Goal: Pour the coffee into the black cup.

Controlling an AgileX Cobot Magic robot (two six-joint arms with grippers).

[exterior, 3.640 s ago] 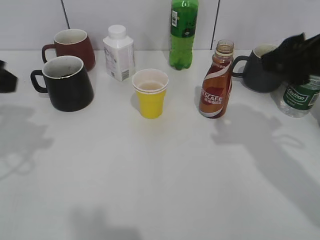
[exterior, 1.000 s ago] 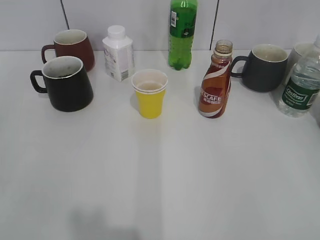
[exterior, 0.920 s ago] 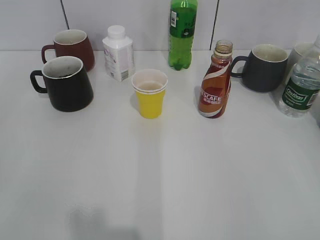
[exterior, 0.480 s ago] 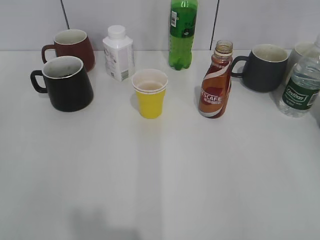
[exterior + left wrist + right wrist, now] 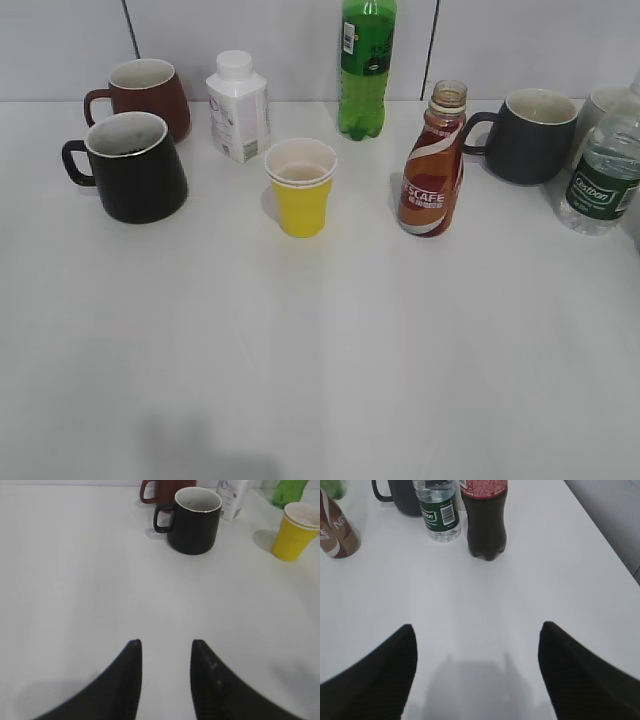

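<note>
Both grippers, left gripper [image 5: 165, 652] and right gripper [image 5: 476, 637], are parted and empty. The coffee [image 5: 432, 165] is uncapped near the worktop's rear edge; you risk tipping it when grasping.

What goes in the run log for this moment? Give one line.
phase: pre-grasp | left gripper: open, empty | right gripper: open, empty | coffee: upright, uncapped | black cup: untouched

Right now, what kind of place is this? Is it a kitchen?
Probably not a kitchen. It looks like a robot test table: a bare white tabletop against a plain wall, drinks lined up like the coffee bottle and black cup, and a black claw hanging over it.
</note>
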